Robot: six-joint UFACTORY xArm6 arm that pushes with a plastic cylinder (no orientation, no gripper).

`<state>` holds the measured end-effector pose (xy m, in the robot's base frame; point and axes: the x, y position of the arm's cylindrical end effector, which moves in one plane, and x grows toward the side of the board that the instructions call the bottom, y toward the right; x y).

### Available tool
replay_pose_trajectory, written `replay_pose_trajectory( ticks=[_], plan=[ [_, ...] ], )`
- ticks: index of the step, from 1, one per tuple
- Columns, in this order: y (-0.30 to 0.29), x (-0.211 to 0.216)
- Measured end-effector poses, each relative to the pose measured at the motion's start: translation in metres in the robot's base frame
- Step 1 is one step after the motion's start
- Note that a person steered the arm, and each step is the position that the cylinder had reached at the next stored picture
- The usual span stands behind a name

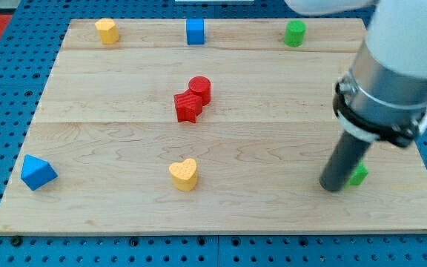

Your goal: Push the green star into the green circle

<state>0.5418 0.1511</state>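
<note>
- No jaws on me, nothing held: just a rod. My tip (332,187) sits near the tabletop's (273,215) near-right, on the left side of the green star (359,175) and touching it as far as I can tell.
- The star is mostly hidden behind my rod; only a sliver shows on its right. I can't read which way its points face.
- Risk 1: I'm on the wrong side. Pushing from here sends the star right, toward the tabletop's right edge, which is near. It could go off the board.
- Risk 2: star points give an uneven contact face, so I'd expect an off-centre push to spin it or let it slip round my tip.
- Fix, as I judge it: get to the star's near side first, then push away from the near edge.
- Target is the green circle (295,33), far edge, slightly left of the star. Well apart, so nearly the whole push remains.
- That lane looks clear of blocks.
- Others, all left of the lane: yellow heart (184,173) and blue triangle (37,172) near; red star (187,107) touching red cylinder (200,89) mid-board; blue cube (195,32) and a yellow block (107,30) at the far edge.
</note>
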Motion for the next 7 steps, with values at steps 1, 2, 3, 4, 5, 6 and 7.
replay_pose_trajectory(
  ticks=[1,2,3,4,5,6,7],
  plan=[
    [0.024,-0.004],
    [0.039,0.032],
    [0.072,0.005],
    [0.016,-0.054],
    [-0.045,-0.099],
    [-0.033,-0.099],
    [-0.007,-0.087]
  ],
)
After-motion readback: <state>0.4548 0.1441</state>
